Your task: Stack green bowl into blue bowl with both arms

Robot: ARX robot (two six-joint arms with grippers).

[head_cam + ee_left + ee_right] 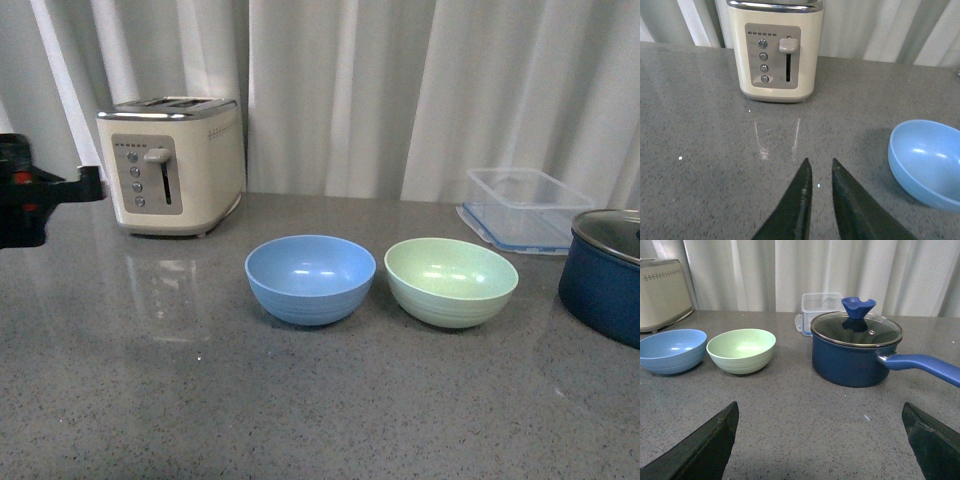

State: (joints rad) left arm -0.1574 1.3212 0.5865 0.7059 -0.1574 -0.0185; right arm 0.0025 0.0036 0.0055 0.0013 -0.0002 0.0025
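The green bowl stands upright and empty on the grey counter, right of the blue bowl, a small gap between them. Both also show in the right wrist view, green bowl beside blue bowl. The blue bowl shows in the left wrist view. My left gripper is shut and empty, above bare counter between the toaster and the blue bowl. Part of my left arm shows at the front view's left edge. My right gripper is open wide and empty, well short of the bowls.
A cream toaster stands at the back left. A clear plastic container sits at the back right. A dark navy pot with glass lid and long handle stands right of the green bowl. White curtains hang behind the counter.
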